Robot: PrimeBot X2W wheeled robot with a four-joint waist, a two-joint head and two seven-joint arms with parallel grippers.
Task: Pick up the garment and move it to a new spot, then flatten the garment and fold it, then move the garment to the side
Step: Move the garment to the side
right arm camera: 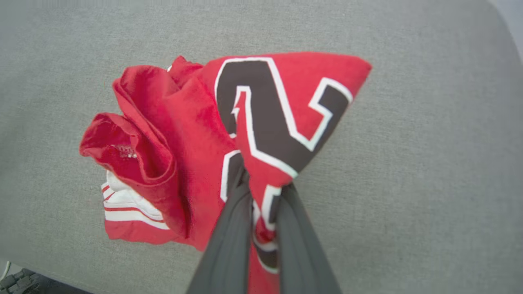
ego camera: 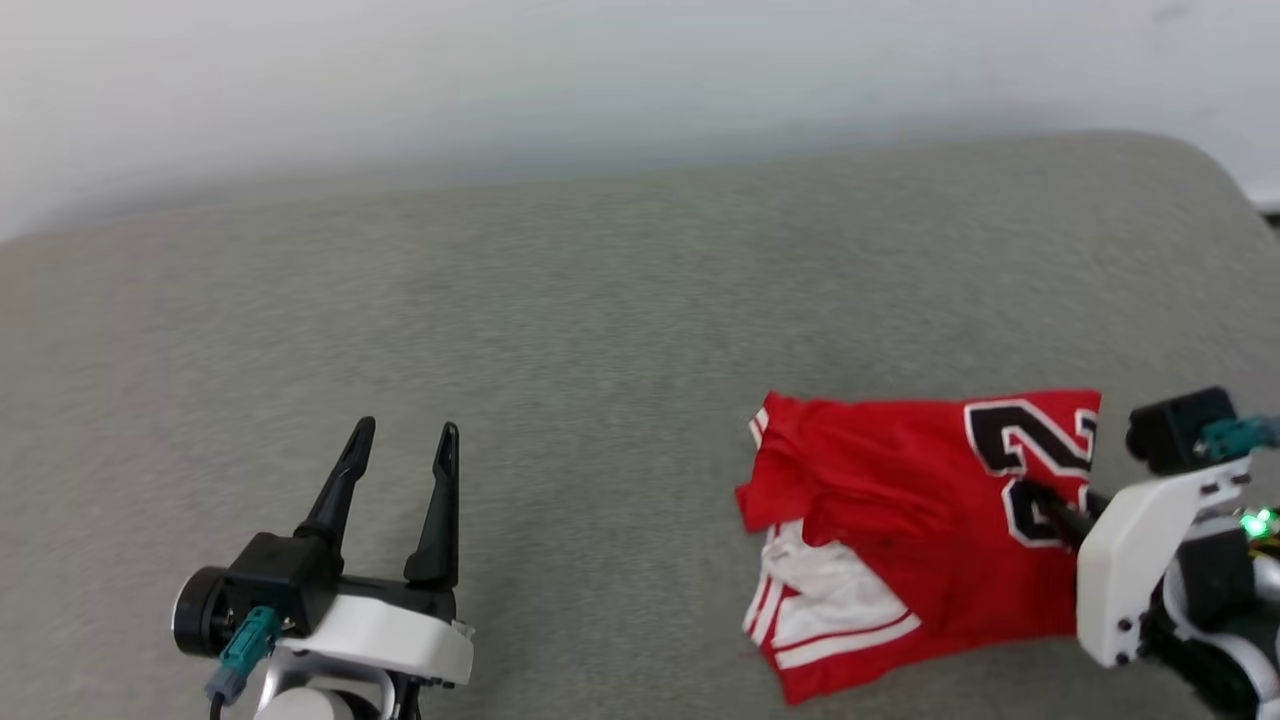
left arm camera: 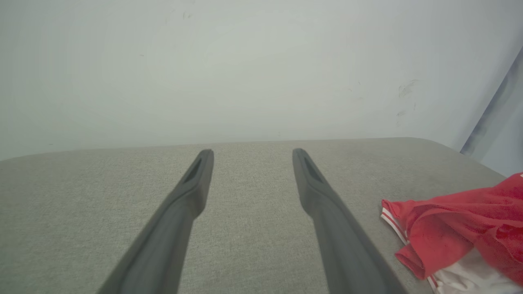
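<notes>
The red jersey [ego camera: 880, 480] lies bunched at the right of the grey fabric surface [ego camera: 600, 300], its numbered edge clamped by the right gripper [right arm camera: 261, 190]. The left gripper [ego camera: 405, 432], fingers apart, stands well away from it.

Two arms in white and black, each tipped with a dark two-fingered pincer.

The left pincer [ego camera: 408, 428] has two long black fingers [left arm camera: 186, 204] tapering to narrow tips, each with a shallow slot near the end, set on a black block [ego camera: 285, 575] with a round black drum [ego camera: 195, 625] at its side and a white cover [ego camera: 390, 640] beneath. A teal plug [ego camera: 245, 650] with a dark cable [ego camera: 213, 705] sits under the block. The right pincer [right arm camera: 263, 185] has matte dark-grey fingers [right arm camera: 229, 245], a white bracket [ego camera: 1140, 550] with small dark holes, a black box [ego camera: 1180, 425] carrying a second teal plug [ego camera: 1240, 435], and a green light [ego camera: 1258, 522].
</notes>
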